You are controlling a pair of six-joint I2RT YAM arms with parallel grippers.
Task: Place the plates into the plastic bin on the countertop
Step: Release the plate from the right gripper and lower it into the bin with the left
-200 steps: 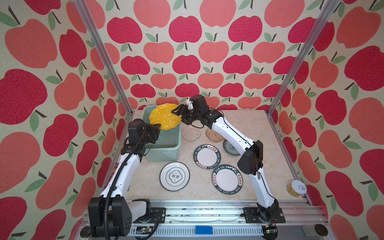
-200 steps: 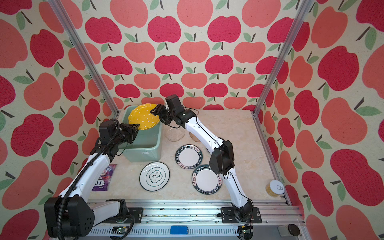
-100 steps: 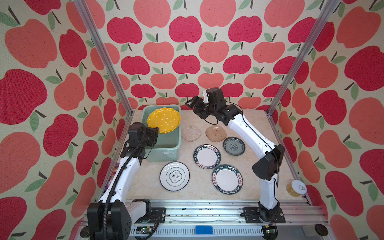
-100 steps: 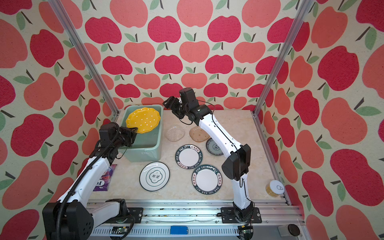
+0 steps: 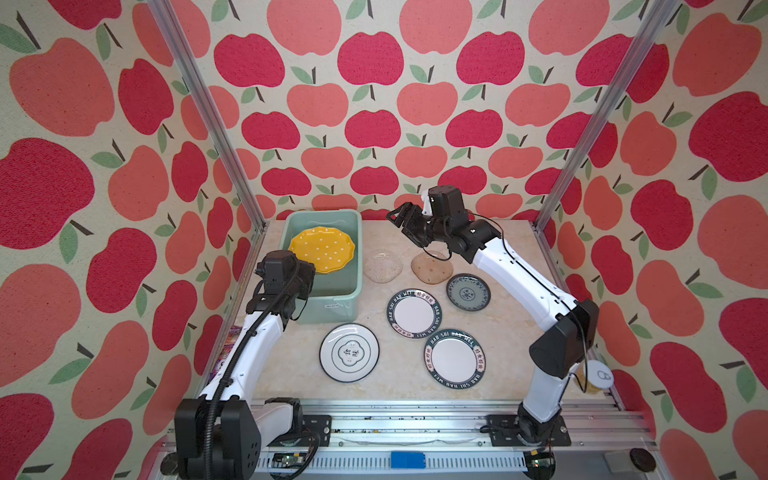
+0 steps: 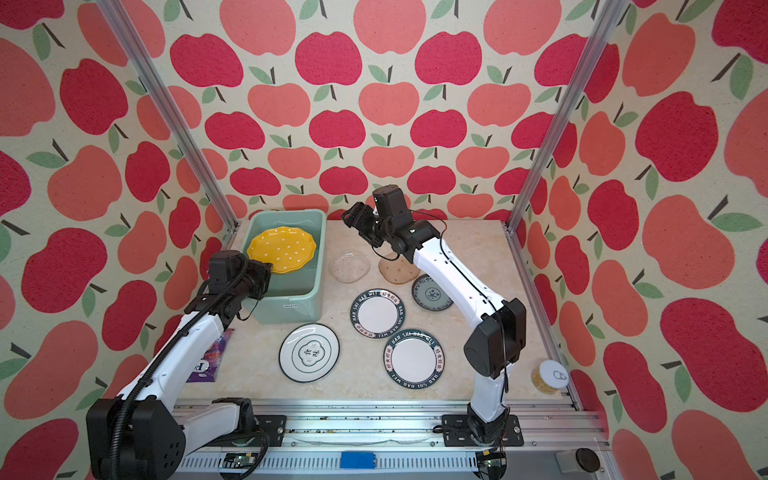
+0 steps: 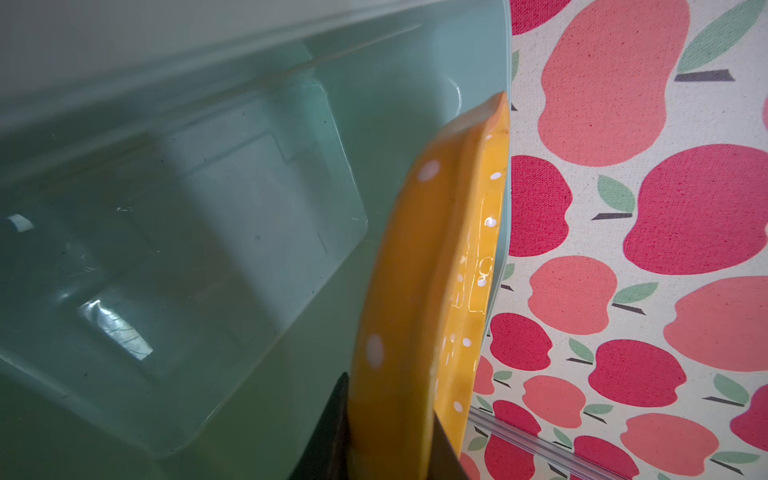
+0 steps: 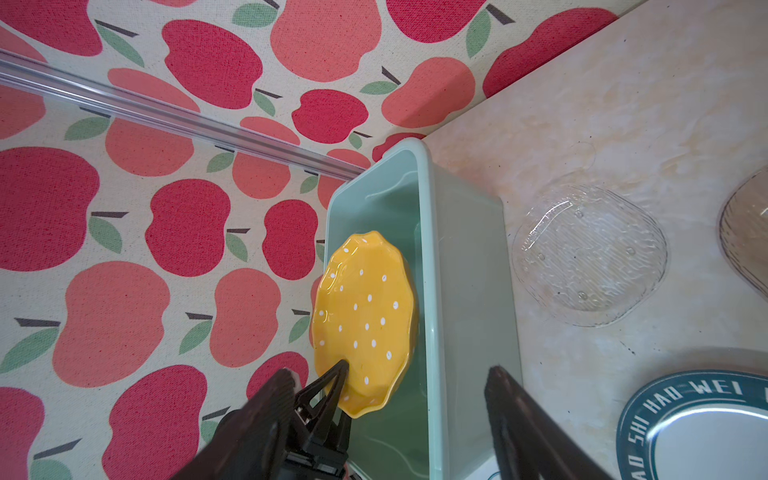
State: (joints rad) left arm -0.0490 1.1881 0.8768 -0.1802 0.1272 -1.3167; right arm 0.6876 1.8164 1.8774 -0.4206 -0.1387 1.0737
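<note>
Can (image 6: 555, 376): pull-tab lid, upright at near-R corner of countertop (image 5: 395, 386).
Emblem plate (image 5: 349, 353): white w/ centre emblem, flat on countertop, just in front of bin (image 5: 324, 313).
Lettered plates (image 5: 454, 358): two, white w/ dark lettered rims, both flat. The pointed one is nearer; the 2nd (image 5: 414, 312) lies just behind it, slightly to the L, w/ a small gap.
Grey-blue plate (image 5: 468, 291): patterned, flat, just R of the farther lettered plate.
L gripper (image 7: 390, 440): at bin's near-L corner, fingers closed narrow on near edge of yellow plate (image 5: 322, 253).
Yellow plate: scalloped, white dots, held tilted in bin's opening, above bin floor.
Bin: mint-green tub, far-L part of countertop, small label on front wall.
Clear glass plate (image 5: 382, 266): flat, just R of bin.
Amber glass plate (image 5: 431, 268): flat, beside the clear one on its R.
R gripper (image 5: 401, 223): raised over far part of countertop, above and beyond amber glass plate, aimed toward bin; fingers wide apart, nothing between them.
</note>
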